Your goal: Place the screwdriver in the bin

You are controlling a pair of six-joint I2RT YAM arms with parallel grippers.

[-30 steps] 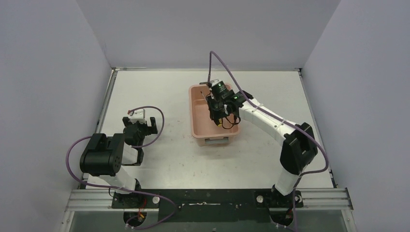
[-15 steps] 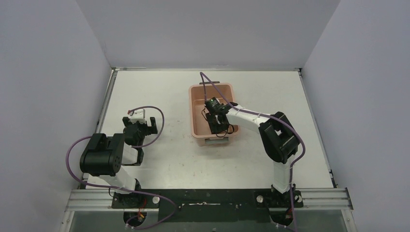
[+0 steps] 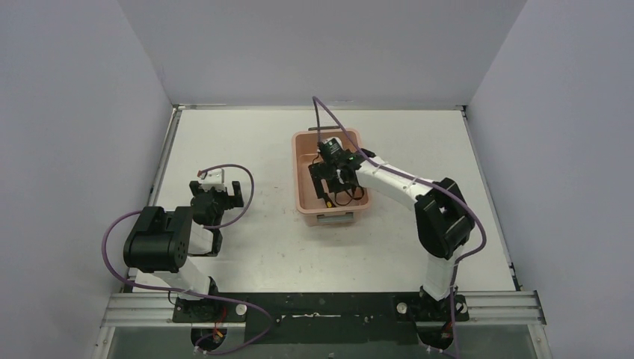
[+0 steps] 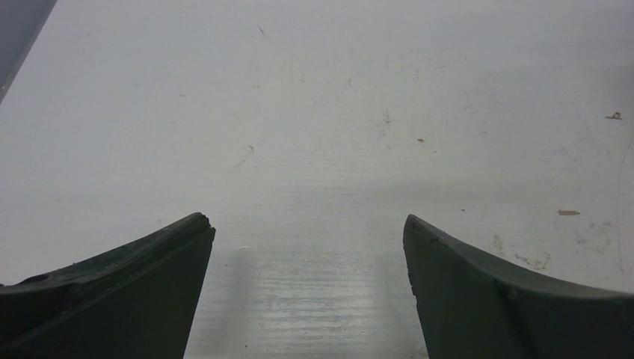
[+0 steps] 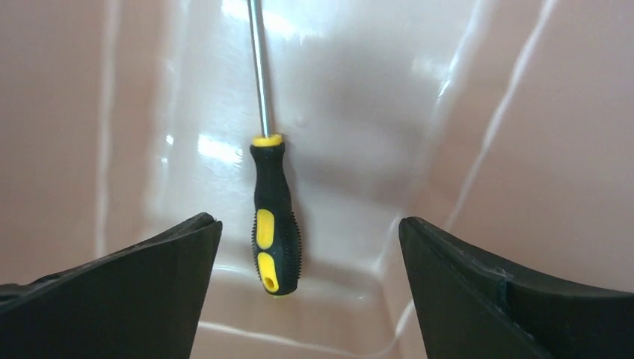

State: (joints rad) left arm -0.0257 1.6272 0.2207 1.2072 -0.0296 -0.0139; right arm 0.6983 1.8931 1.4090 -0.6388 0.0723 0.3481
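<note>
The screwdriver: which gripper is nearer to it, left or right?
Right. The right gripper hangs over the screwdriver inside the bin, jaws open. The left gripper is over the table, well to the bin's left.

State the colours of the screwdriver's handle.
The screwdriver handle is black with yellow inserts; best seen in the right wrist view.

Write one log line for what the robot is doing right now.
right jaws: open above screwdriver | screwdriver: lying loose on bin floor | left jaws: open over table
</note>
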